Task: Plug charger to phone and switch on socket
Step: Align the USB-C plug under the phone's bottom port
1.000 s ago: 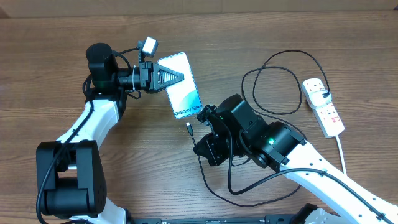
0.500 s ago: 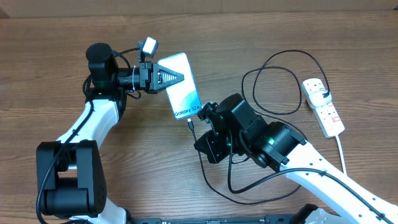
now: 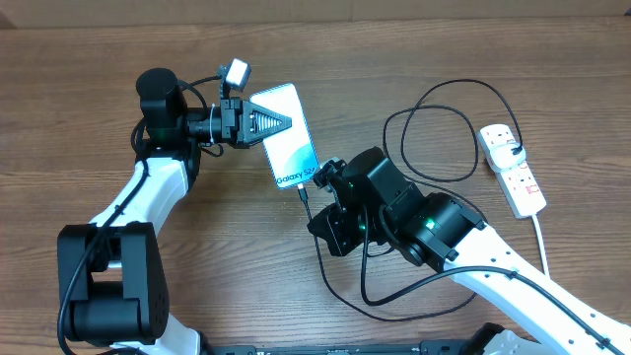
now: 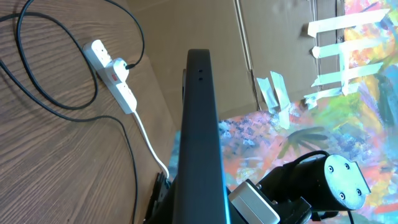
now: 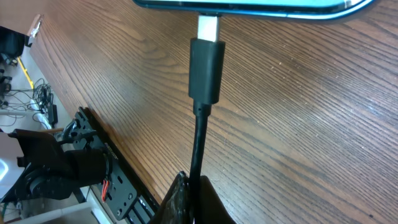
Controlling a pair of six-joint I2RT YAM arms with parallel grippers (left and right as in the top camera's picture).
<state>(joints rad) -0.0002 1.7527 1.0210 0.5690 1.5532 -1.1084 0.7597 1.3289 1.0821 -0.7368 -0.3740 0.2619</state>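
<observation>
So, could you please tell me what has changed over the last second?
The right gripper, shut on the charger, moved slightly up in the overhead view. This carried the connector tip from clear of the phone to its bottom edge, where the metal end now meets the port. The left gripper kept holding the phone in place, and the socket stayed put.

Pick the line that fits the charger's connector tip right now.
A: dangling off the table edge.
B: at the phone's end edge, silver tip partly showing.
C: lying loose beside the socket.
B: the right wrist view shows the charger's connector lined up against the phone, silver tip partly exposed.
</observation>
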